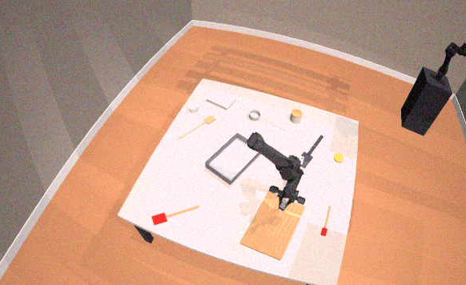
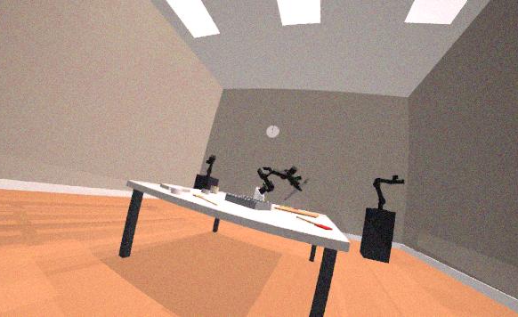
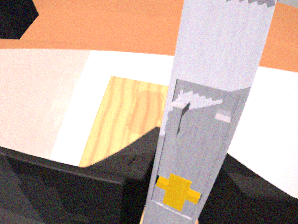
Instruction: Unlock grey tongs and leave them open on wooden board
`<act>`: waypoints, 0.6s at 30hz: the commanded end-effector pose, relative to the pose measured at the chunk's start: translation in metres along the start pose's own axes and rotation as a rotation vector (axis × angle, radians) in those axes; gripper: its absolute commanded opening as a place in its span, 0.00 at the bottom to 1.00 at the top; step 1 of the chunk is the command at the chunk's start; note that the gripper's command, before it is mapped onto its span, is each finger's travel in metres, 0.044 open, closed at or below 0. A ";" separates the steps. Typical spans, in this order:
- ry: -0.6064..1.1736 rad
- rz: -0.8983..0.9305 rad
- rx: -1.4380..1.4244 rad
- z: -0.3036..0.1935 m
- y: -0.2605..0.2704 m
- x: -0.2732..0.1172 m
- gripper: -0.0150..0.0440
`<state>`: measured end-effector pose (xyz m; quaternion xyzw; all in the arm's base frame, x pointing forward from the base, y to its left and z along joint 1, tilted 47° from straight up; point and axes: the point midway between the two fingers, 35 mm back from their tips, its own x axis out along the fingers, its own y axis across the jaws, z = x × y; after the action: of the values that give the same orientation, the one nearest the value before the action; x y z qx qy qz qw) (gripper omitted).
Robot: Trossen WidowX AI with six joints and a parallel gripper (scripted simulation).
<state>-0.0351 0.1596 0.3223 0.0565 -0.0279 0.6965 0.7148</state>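
Observation:
The grey tongs (image 1: 283,203) (image 2: 290,195) (image 3: 215,60) are held in the air above the wooden board (image 1: 266,236) (image 2: 307,213) (image 3: 107,130). My gripper (image 1: 283,206) (image 2: 301,189) (image 3: 176,137) is shut on them. In the exterior view they slant, one end low to the left of the fingers, the other up to the right. In the wrist view a yellow cross-shaped piece (image 3: 176,192) sits at the lower end of a recess in the tongs, close to the fingers. How far the arms are apart cannot be told. The roasting tin (image 1: 218,174) (image 2: 245,201) holds no tongs.
A red-headed spatula (image 1: 159,218) lies left of the board, a smaller red-headed tool (image 1: 324,231) right of it. A dark spatula (image 1: 307,158) and a yellow disc (image 1: 338,158) lie behind it. A jar (image 1: 295,116) and a ring (image 1: 255,120) stand at the back.

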 end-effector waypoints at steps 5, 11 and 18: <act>-0.013 0.024 -0.044 0.017 0.007 0.007 0.00; 0.001 0.039 -0.099 0.026 0.013 0.014 0.00; 0.042 0.060 -0.144 0.032 0.018 0.022 0.00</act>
<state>-0.0499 0.1754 0.3523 -0.0009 -0.0680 0.7103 0.7006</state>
